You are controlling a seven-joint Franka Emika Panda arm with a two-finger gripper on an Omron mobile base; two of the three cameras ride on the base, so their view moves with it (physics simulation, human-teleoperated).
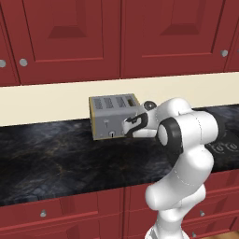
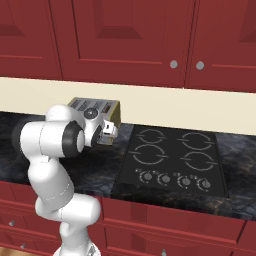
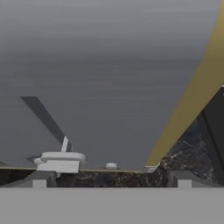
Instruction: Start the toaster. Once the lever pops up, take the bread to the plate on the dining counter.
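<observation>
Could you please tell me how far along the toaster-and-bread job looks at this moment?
Early. Done: the arm has reached the toaster on the black worktop. In hand: the open gripper sits right at the toaster's front face, with the lever low in its slot near one fingertip; contact is unclear. Left: waiting for the pop-up, then carrying the bread to the plate.

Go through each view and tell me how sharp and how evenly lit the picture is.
Left base view: crisp, flat even light, faint sheen on the black marbled worktop, the boxy silver-grey toaster clear. Right base view: equally sharp, the black four-ring hob well defined, little shadow. Hand view: fairly sharp, so close that the toaster's grey front is a smooth gradient, the pale grey slider tab sitting in a dark slanted slot.
</observation>
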